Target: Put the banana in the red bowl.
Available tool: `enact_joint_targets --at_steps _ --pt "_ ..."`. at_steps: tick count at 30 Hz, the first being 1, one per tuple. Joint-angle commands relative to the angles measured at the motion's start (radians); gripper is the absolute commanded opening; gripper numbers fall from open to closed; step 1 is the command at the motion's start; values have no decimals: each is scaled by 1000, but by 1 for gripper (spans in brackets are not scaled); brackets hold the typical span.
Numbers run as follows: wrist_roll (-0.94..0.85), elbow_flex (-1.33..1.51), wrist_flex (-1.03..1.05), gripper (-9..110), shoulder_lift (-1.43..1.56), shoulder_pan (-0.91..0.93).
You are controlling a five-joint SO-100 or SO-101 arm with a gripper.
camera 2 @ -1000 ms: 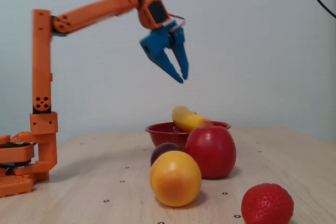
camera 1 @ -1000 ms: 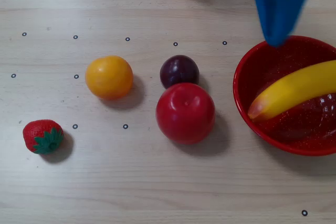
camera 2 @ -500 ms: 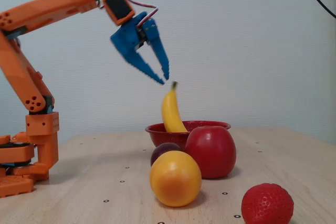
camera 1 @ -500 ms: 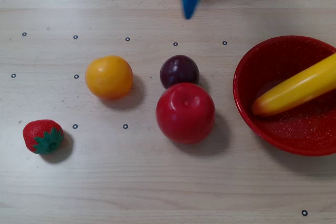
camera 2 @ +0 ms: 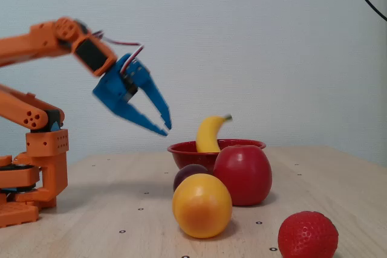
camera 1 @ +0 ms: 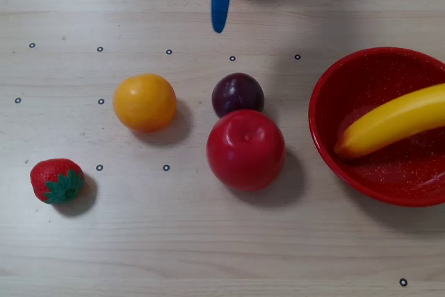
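Red bowl (camera 1: 327,113) holds the banana (camera 1: 389,122) (blue fingers (camera 2: 158,108) spread, empty).

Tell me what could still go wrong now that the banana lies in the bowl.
1. The banana leans on the wall of the bowl, one end sticking above the rim in the fixed view; it may rock or slide out.
2. The empty tool hangs open in the air, level with the banana's raised end in the fixed view; a swing toward the bowl could hit it.
3. The apple and plum stand near the bowl and could be knocked away.
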Motion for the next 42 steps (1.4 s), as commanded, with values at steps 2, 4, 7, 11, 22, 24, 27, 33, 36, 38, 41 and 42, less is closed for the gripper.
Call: enact_joint_targets --at_steps 2,4,7,11,22,24,27,33,36,38,41,42 --pt "-2 60 -69 0 103 -2" --pt "-5 123 -94 0 155 5" --pt "-9 221 -164 0 233 5" --pt "-3 357 -275 0 331 0" --pt "-80 592 -393 0 545 14" --pt "-95 627 -405 0 572 11" --pt "-106 658 -388 0 583 11" --pt "-155 658 -276 0 583 15" --pt "-195 658 -215 0 583 15" --pt "-204 658 -187 0 583 23" --pt "-204 660 -147 0 583 38" --pt "-201 660 -132 0 583 44"
